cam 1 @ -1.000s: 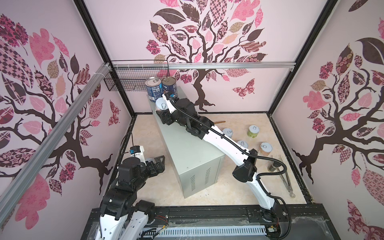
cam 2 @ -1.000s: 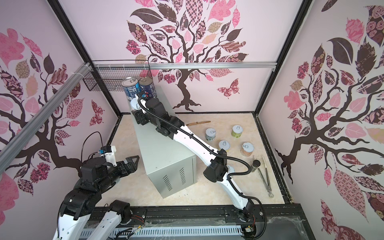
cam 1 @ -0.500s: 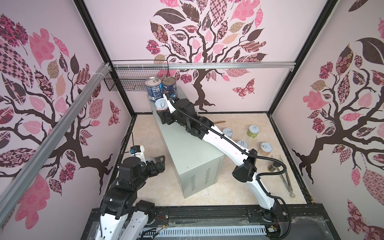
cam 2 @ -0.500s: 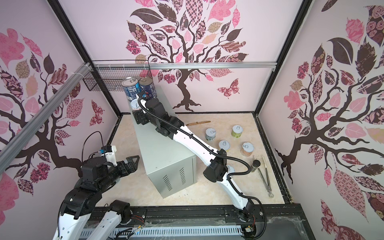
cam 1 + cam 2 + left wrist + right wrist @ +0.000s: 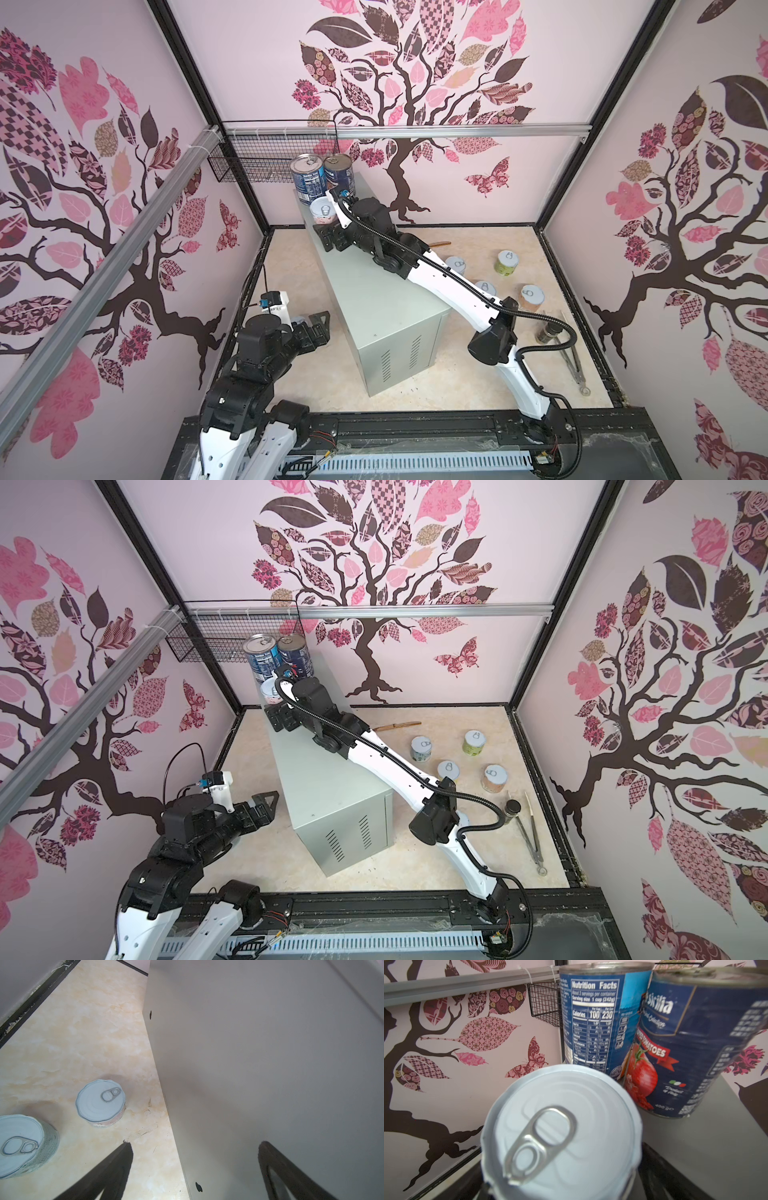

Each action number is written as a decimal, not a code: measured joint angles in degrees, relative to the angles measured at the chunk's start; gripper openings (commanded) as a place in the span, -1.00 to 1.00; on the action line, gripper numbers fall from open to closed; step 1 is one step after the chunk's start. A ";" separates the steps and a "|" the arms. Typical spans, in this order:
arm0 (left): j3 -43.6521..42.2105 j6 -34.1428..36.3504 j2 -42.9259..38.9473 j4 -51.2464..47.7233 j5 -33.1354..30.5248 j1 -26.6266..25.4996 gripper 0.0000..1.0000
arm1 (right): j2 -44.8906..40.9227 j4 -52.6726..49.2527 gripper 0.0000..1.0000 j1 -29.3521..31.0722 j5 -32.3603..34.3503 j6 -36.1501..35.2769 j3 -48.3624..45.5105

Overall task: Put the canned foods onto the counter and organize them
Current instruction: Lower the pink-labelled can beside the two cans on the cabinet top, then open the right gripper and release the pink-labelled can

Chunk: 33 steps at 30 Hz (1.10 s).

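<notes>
— What is the biggest thing in front of you?

— The counter (image 5: 374,291). It is a long grey box on the floor, running from near the middle toward the far wall, with vent slots on its near end.

— What stands on it?

— At its far end stand the blue tall can (image 5: 308,176) on the left and the dark tall can (image 5: 340,174) on the right, side by side and upright. Just on the near side of the blue one is one short can (image 5: 322,209), upright with its pull-tab lid up, by the counter's left edge.

— And the other tins?

— Five short cans (image 5: 449,771) stand apart from each other on the floor to the right of the counter. Two short cans (image 5: 101,1103) stand on the floor to its left, close to my left arm.

— Your jaws?

— My right gripper (image 5: 326,226) reaches to the counter's far end, with its jaws on either side of the short can there. The lid hides the pads, so I cannot tell whether they touch its wall. My left gripper (image 5: 195,1146) hangs low beside the counter's left wall, jaws spread wide with nothing between them.
</notes>
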 measured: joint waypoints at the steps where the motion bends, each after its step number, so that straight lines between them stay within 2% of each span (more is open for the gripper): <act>1: 0.00 0.00 -0.04 0.00 0.00 0.00 0.96 | -0.98 -0.33 1.00 0.00 -0.15 -0.50 -1.29; 4: -0.02 0.00 -0.04 0.00 0.00 0.00 0.96 | -3.69 -0.74 1.00 0.00 -0.61 -1.31 -5.01; 8: -0.02 0.00 -0.04 0.00 0.00 0.00 0.96 | -11.58 1.62 1.00 -0.85 -1.97 -1.42 -16.70; 13: -0.02 0.00 -0.04 0.00 0.00 0.00 0.96 | -16.11 1.25 0.53 -1.90 -3.58 -1.09 -21.40; 20: -0.02 0.00 -0.04 0.00 0.00 0.00 0.96 | -16.59 1.29 0.17 -2.40 -4.96 0.92 -21.88; 25: -0.02 -0.02 -0.04 0.00 -0.02 0.00 0.96 | -16.33 1.27 0.14 -2.34 -5.53 2.40 -21.14; 33: -0.02 -0.02 -0.04 0.00 -0.02 -0.11 0.96 | -12.79 1.92 0.15 -2.34 -5.92 4.66 -14.88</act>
